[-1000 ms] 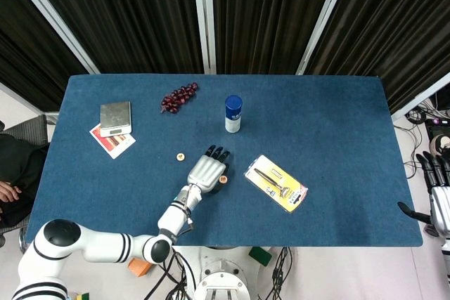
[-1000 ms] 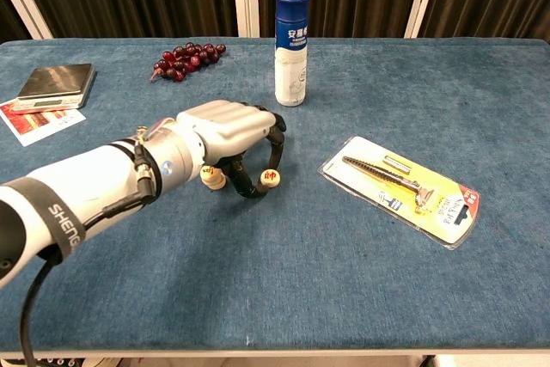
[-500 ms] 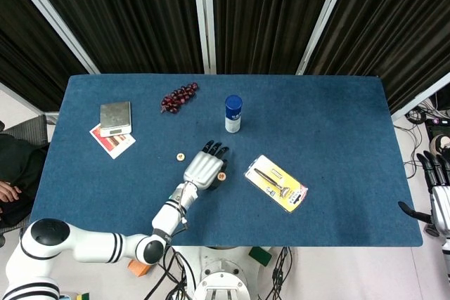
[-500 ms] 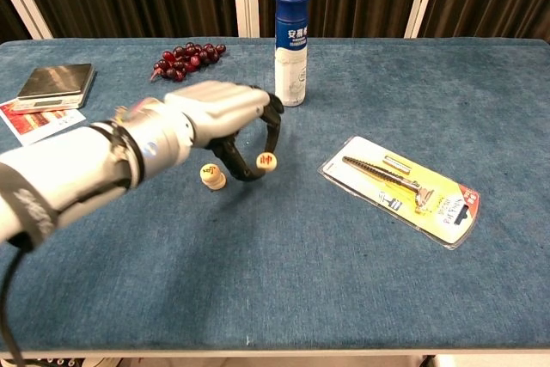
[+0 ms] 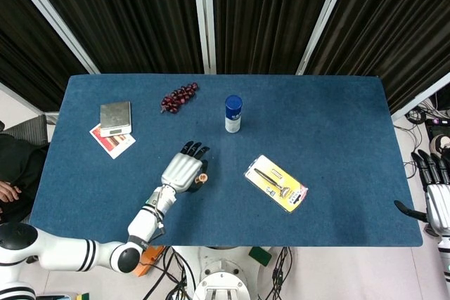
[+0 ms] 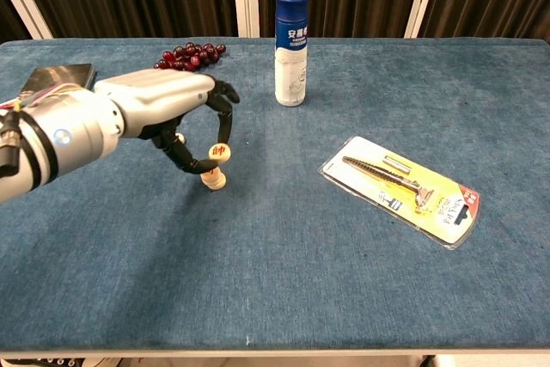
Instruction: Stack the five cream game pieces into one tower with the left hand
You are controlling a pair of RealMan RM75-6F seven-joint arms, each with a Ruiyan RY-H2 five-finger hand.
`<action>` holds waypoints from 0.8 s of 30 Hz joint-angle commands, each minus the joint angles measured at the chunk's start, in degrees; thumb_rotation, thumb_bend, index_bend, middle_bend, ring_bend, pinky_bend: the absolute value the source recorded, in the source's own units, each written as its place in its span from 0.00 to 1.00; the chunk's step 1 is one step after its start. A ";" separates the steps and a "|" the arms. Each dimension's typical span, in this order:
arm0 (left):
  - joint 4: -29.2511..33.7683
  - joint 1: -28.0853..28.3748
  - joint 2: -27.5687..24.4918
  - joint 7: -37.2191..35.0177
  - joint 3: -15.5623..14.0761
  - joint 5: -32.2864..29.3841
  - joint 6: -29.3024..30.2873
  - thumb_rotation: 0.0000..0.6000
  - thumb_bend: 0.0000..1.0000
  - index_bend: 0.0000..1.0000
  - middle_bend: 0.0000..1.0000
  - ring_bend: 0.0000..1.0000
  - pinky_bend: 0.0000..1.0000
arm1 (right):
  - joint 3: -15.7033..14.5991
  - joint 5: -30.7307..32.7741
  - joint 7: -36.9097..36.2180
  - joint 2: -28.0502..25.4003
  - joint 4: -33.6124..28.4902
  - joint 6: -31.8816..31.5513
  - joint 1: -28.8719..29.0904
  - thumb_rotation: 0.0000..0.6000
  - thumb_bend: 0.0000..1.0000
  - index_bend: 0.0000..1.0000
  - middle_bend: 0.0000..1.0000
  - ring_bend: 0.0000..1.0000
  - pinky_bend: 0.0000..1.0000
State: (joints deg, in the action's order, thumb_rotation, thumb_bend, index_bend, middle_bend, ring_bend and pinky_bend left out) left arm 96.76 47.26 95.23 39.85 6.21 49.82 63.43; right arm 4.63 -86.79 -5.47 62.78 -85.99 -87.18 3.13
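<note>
My left hand (image 6: 163, 113) (image 5: 181, 171) hovers over the table's left-middle and pinches a cream game piece (image 6: 221, 152) with a red character between thumb and a finger. Just below it, cream pieces (image 6: 212, 180) stand on the blue cloth; how many are stacked there is unclear. The held piece hangs slightly above and to the right of them, not touching. Another small cream piece (image 6: 179, 137) peeks out behind the fingers. In the head view the held piece (image 5: 202, 178) shows at the hand's right edge. My right hand (image 5: 436, 194) hangs off the table's right end, fingers apart, holding nothing.
A blue-capped white bottle (image 6: 290, 45) stands behind the hand, with red grapes (image 6: 187, 58) to its left. A metal scale (image 5: 115, 118) lies on a card (image 5: 112, 140) at the far left. A packaged razor (image 6: 400, 188) lies to the right.
My left hand lifted the red-marked piece off the cloth and carried it left, to just above the standing cream pieces. The right hand stayed put.
</note>
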 commanded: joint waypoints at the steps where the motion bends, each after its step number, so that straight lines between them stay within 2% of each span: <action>1: 0.18 -0.34 -0.13 -0.17 -0.42 0.42 0.19 1.00 0.33 0.51 0.10 0.00 0.00 | 0.00 -0.03 0.23 -0.08 -0.23 -0.13 -0.04 1.00 0.17 0.00 0.10 0.00 0.06; 14: -2.35 -0.33 1.24 0.24 -0.30 -0.89 -0.66 1.00 0.32 0.50 0.10 0.00 0.00 | -0.29 -0.33 0.40 -0.19 -0.64 -1.03 -0.60 1.00 0.17 0.00 0.10 0.00 0.06; 24: -1.81 -0.72 0.78 0.86 -0.59 -0.79 -0.26 1.00 0.32 0.48 0.10 0.00 0.00 | -0.30 -0.36 0.15 -0.16 -0.43 -1.22 -0.73 1.00 0.17 0.00 0.10 0.00 0.06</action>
State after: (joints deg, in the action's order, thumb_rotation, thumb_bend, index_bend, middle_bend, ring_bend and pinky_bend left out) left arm 94.94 46.54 96.02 40.70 5.62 49.04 63.17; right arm 4.33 -87.14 -5.32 62.61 -86.43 -88.40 2.40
